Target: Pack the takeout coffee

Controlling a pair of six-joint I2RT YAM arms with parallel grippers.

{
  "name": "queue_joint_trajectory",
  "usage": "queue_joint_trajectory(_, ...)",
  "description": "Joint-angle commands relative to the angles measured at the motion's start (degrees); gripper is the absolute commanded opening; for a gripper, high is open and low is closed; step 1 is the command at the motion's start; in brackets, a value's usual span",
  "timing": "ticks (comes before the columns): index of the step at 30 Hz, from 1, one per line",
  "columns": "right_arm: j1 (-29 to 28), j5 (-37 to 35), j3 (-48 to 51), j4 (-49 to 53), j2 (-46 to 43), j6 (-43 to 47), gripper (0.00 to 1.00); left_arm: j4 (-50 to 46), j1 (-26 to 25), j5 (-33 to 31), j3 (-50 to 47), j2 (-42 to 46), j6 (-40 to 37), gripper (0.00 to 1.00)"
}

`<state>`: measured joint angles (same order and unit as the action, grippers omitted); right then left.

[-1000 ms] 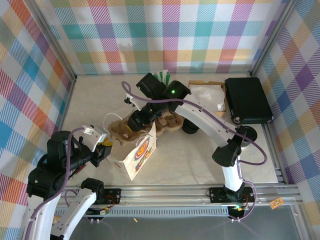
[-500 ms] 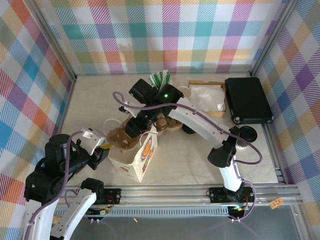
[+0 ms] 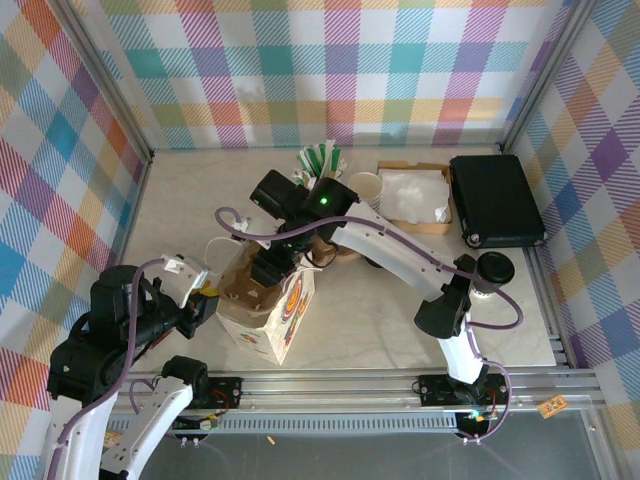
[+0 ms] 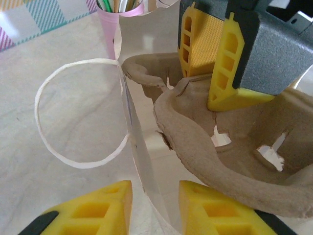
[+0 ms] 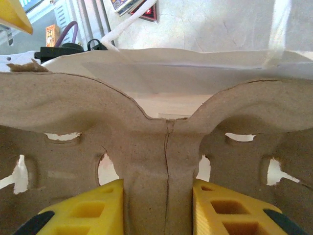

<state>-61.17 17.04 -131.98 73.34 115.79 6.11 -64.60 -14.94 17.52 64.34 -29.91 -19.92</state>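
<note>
Left gripper (image 4: 155,201), jaws apart astride the paper bag (image 4: 146,34) wall, apparently steadied its mouth so right gripper (image 5: 157,208), clamped on the cup carrier (image 5: 73,112) ridge, could seat it.

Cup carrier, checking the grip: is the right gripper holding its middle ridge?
Yes, the right gripper pinches the cup carrier at that ridge.

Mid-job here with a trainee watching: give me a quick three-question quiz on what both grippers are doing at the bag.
1. True or false: the right gripper is clamped on the cardboard carrier's middle ridge.
2. What stands between the left gripper's fingers? A) a bag handle B) the paper bag's wall C) a straw
3. Fill in: the carrier's cup wells are ____.
Key: 1 true; 2 B; 3 empty.
</note>
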Motion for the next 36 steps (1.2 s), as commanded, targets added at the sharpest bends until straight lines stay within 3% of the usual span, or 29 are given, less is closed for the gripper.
queue_joint_trajectory(1,-0.51,-1.83,0.61,0.49,-1.44,2.92,0.34,0.59,-0.44,2.43,3.08,-0.73,6.35,0.33)
queue_joint_trajectory(7,-0.71,-2.06,0.93,0.74,-1.35,3.64,0.35,-0.09,-0.44,1.47,6.38,-1.17,16.32,0.37)
queue_joint_trajectory(11,-0.72,-1.93,1.10,0.76,-1.59,3.52,0.34,-2.94,-0.44,2.63,6.95,-0.86,18.71,0.39)
queue_joint_trajectory(17,-0.88,-1.66,1.25,1.25,-1.45,5.07,0.35,-7.05,-0.46,-3.68,8.32,-3.24,27.32,0.39)
queue_joint_trajectory(23,-1.40,-3.95,0.24,1.45,-1.14,6.33,0.35,-13.08,-0.44,1.39,8.39,-9.06,37.69,0.34)
queue_joint_trajectory(27,-2.05,-5.72,-1.42,2.33,0.60,7.03,0.35,-13.91,-0.44,6.00,5.87,-10.03,38.91,0.33)
queue_joint_trajectory(36,-2.58,-7.29,-4.18,3.42,3.01,5.69,0.36,-12.61,-0.44,6.93,3.91,-8.76,37.50,0.36)
